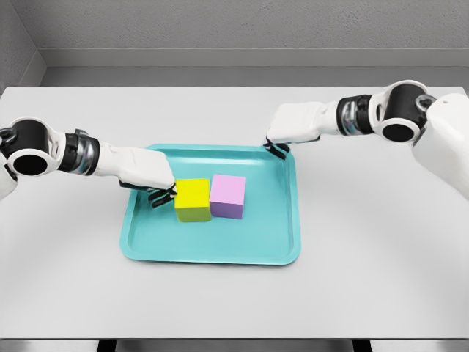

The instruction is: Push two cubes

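Teal tray [139,246], left hand [160,192] seemingly touching yellow cube [193,199]

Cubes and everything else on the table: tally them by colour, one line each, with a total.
Yellow cube: 1
Pink cube: 1
Teal tray: 1
Total: 3, both cubes side by side in the tray, on the white table.
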{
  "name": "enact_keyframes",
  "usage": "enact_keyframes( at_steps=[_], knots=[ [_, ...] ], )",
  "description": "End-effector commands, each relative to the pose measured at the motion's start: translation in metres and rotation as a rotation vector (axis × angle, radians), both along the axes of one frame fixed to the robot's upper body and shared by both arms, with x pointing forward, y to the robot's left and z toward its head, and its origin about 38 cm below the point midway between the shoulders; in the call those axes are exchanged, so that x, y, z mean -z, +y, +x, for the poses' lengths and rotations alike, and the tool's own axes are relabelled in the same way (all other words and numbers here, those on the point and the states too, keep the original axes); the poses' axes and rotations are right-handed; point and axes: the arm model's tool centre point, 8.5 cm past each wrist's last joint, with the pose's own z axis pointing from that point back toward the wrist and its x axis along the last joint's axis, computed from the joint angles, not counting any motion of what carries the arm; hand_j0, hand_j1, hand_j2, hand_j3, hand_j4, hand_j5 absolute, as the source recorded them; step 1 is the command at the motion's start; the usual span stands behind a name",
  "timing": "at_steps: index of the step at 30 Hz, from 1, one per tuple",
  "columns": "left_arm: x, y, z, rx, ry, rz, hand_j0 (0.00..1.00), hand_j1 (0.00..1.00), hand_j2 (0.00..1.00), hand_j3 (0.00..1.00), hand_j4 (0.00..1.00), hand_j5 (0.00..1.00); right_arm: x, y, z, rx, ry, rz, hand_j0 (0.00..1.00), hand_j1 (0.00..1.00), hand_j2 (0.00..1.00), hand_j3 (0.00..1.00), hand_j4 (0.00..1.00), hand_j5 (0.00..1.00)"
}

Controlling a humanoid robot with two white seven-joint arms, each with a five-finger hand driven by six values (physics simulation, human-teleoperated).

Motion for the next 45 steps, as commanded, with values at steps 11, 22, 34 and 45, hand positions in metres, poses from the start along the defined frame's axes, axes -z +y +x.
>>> enact_keyframes(
  at_steps=[11,22,34,45],
  knots=[
    [-0.009,-0.003,0.008,-0.014,-0.018,-0.025,0.13,0.13,0.13,0.13,0.13,0.13,-0.040,-0.127,0.014,0.302,-0.064,0.063,0.83,0.83,0.83,0.83,0.83,0.83],
    [-0.001,0.019,0.024,-0.097,-0.015,0.006,0.13,0.13,0.13,0.13,0.13,0.13,-0.036,-0.127,0.013,0.303,-0.058,0.060,0.89,0.89,0.89,0.89,0.89,0.89],
    [0.015,0.001,0.024,-0.070,-0.002,0.020,0.13,0.13,0.13,0.13,0.13,0.13,-0.035,-0.127,0.013,0.302,-0.057,0.058,0.97,0.97,0.97,0.97,0.97,0.97],
    [0.007,0.013,0.028,-0.097,-0.013,0.019,0.14,0.14,0.14,0.14,0.14,0.14,-0.036,-0.126,0.013,0.300,-0.058,0.060,1.00,1.00,1.00,1.00,1.00,1.00]
  ],
)
